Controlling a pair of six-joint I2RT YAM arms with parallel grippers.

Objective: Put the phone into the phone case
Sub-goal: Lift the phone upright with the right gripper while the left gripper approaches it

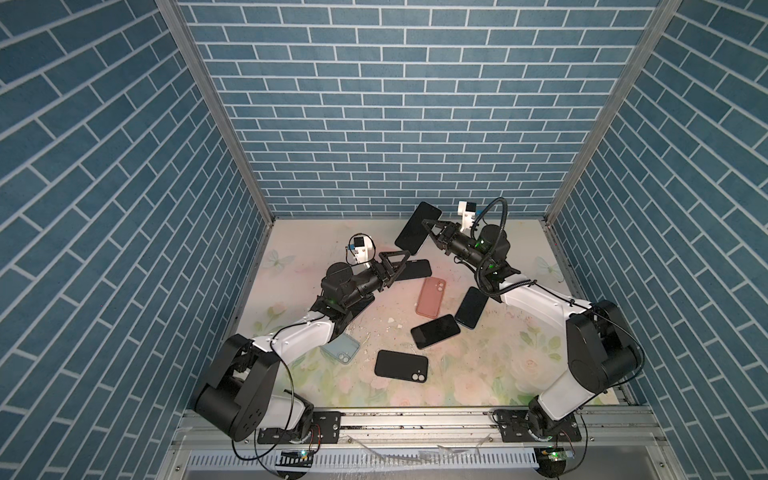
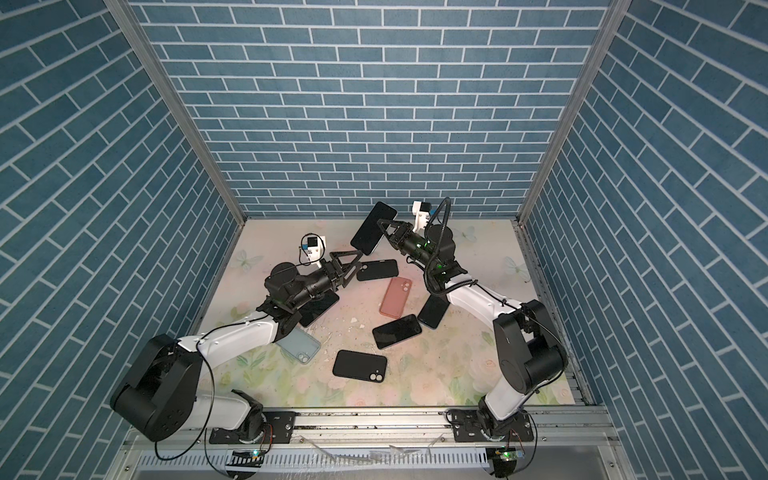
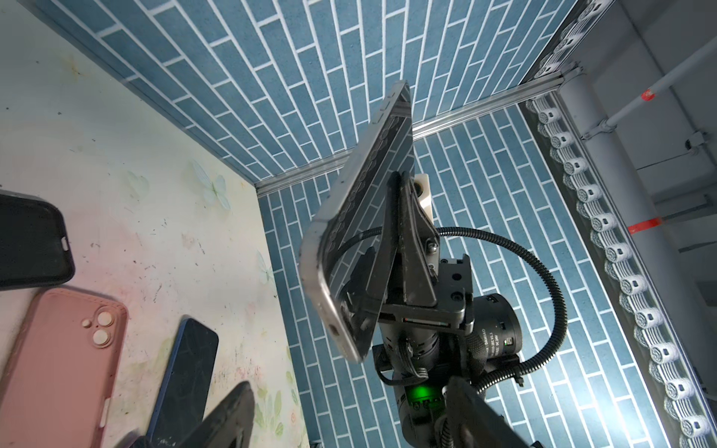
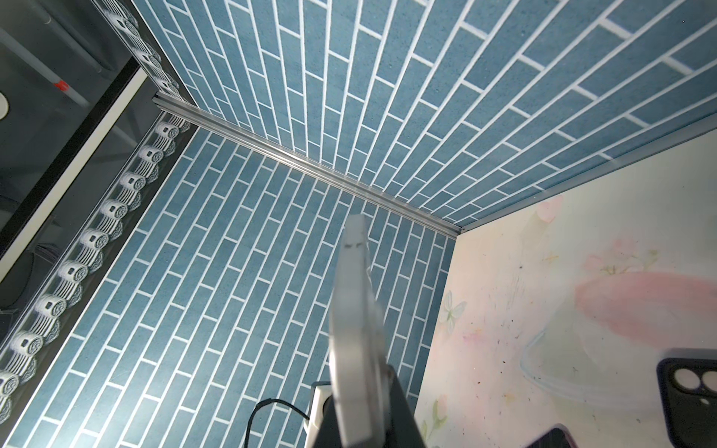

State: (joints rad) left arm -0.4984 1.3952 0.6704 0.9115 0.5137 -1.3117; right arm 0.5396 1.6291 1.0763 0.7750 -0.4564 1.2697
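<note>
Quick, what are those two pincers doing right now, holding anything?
Left pincer: open, holding nothing.
Right pincer: closed on a raised black phone.

You had the phone, dark-screened with a silver edge, raised off the table and tilted, at upper centre in both top views. The black phone case lay flat on the table, just below it in frame.
</note>
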